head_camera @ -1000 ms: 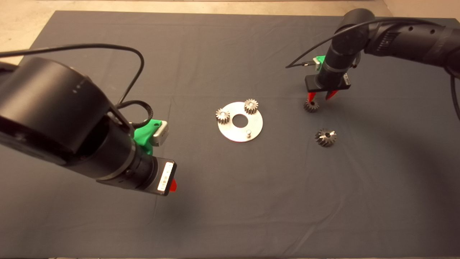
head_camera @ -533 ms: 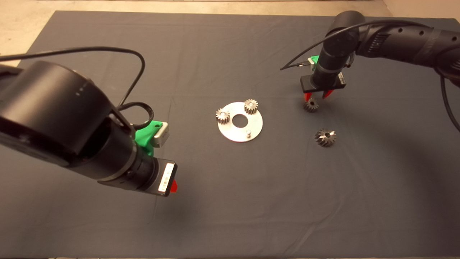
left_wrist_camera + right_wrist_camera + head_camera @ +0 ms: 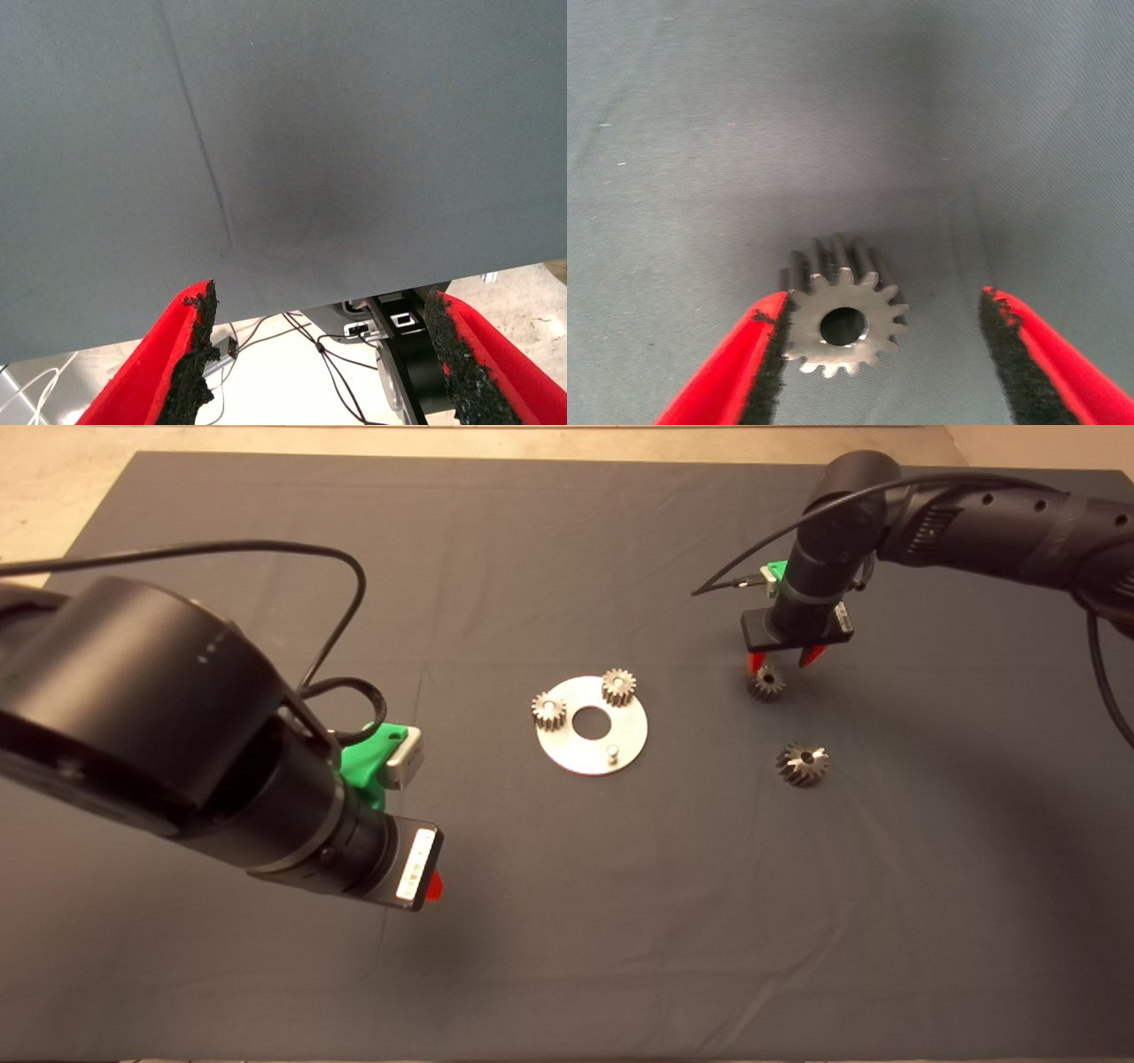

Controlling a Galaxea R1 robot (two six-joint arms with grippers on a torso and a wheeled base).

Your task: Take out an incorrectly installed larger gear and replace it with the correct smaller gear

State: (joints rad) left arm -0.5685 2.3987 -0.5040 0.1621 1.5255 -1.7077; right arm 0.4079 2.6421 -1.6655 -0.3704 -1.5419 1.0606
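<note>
The smaller gear (image 3: pixel 766 684) lies flat on the mat right of the round metal plate (image 3: pixel 592 725); it also shows in the right wrist view (image 3: pixel 843 320). My right gripper (image 3: pixel 780 662) is open just above it, one pad (image 3: pixel 769 354) touching the gear's side, the other finger (image 3: pixel 1028 345) well apart. The larger gear (image 3: pixel 803 763), dark with slanted teeth, lies on the mat nearer the front. The plate carries two small gears (image 3: pixel 549 711) (image 3: pixel 619 686) and one bare pin (image 3: pixel 612 752). My left gripper (image 3: pixel 323 354) is open and empty over bare mat at the left.
The left arm's bulky wrist (image 3: pixel 177 735) fills the left side of the head view. A cable (image 3: pixel 266 549) loops above it. The mat's front edge and floor cables (image 3: pixel 292 354) show in the left wrist view.
The right gripper moved slightly left, staying just above the smaller gear. The left arm shifted slightly right. The gears and plate have not moved.
</note>
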